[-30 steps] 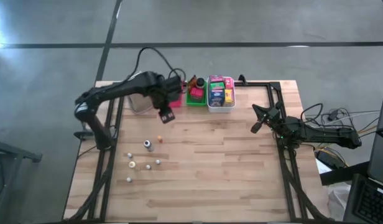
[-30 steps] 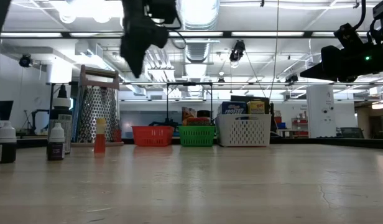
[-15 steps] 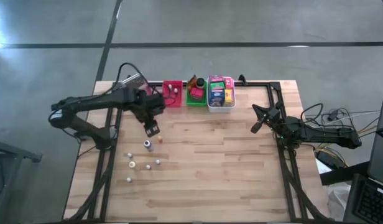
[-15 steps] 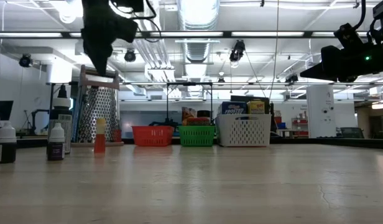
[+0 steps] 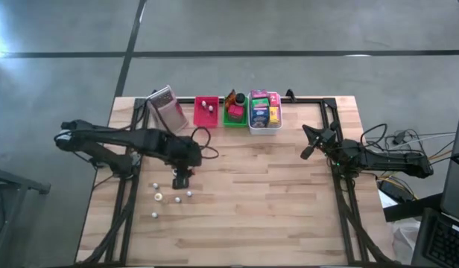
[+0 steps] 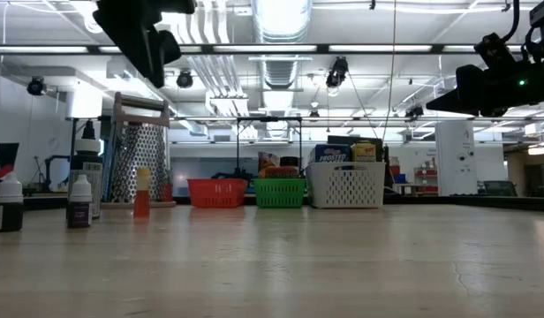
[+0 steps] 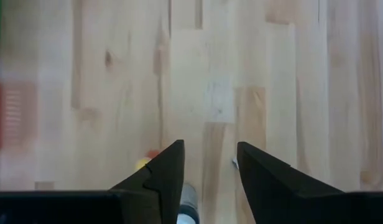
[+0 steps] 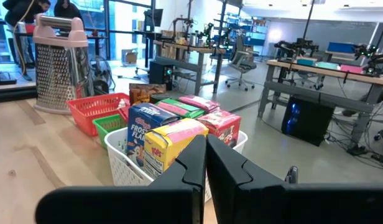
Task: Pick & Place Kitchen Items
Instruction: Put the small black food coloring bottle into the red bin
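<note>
My left gripper (image 5: 183,179) is open and empty. It hangs above the table's left middle, over a small pale bottle (image 7: 188,208) and a tiny yellow-orange thing (image 7: 143,163) that stand on the wood. More tiny pale bottles (image 5: 159,197) stand just near-left of it. Packets fill the white tray (image 5: 264,125) at the far edge. The green tray (image 5: 234,118) holds a dark jar and an orange-brown wedge. The red tray (image 5: 206,120) holds two small white things. My right gripper (image 5: 305,152) is shut and empty at the table's right side, raised; it also shows in the right wrist view (image 8: 206,144).
A metal grater (image 5: 164,106) stands at the far left, next to the red tray. In the low view the small bottles (image 6: 78,201) and an orange one (image 6: 142,193) stand on the left, in front of the grater (image 6: 138,150). Bare wood lies in the middle and near parts.
My left gripper has gone from beside the red tray toward the table's near edge. It now hangs over the small bottles and hides two of them in the high view. The red tray and the grater have come into view.
</note>
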`<state>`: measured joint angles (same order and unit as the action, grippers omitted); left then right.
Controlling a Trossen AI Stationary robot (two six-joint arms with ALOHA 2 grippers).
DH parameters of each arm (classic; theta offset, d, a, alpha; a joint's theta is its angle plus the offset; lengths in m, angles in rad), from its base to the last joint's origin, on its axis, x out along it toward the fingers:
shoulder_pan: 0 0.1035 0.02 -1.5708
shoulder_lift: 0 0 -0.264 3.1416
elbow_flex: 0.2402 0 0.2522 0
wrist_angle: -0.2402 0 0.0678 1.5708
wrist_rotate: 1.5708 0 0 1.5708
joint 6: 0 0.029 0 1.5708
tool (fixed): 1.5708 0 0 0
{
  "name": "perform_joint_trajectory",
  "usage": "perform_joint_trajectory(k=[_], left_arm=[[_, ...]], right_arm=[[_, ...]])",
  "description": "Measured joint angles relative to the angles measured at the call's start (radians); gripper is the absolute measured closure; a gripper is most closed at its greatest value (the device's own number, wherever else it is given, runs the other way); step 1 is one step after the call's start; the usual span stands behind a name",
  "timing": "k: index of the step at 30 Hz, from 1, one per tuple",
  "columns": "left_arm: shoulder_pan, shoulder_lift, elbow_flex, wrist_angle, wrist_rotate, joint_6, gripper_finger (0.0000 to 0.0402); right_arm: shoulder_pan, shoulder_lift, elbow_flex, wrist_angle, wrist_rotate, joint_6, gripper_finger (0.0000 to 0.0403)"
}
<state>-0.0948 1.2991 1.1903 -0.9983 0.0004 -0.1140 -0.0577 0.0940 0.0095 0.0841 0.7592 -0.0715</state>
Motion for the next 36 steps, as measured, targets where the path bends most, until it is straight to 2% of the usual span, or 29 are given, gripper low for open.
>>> perform_joint_trajectory(k=[17,36], left_arm=[[-0.063,0.000,-0.049,-0.015,0.002,-0.014,0.0250],[-0.231,0.000,-0.049,-0.081,0.002,-0.125,0.0250]], right_arm=[[0.000,0.000,0.000,0.000,0.000,0.000,0.0394],[0.000,0.000,0.000,0.000,0.000,0.000,0.0394]])
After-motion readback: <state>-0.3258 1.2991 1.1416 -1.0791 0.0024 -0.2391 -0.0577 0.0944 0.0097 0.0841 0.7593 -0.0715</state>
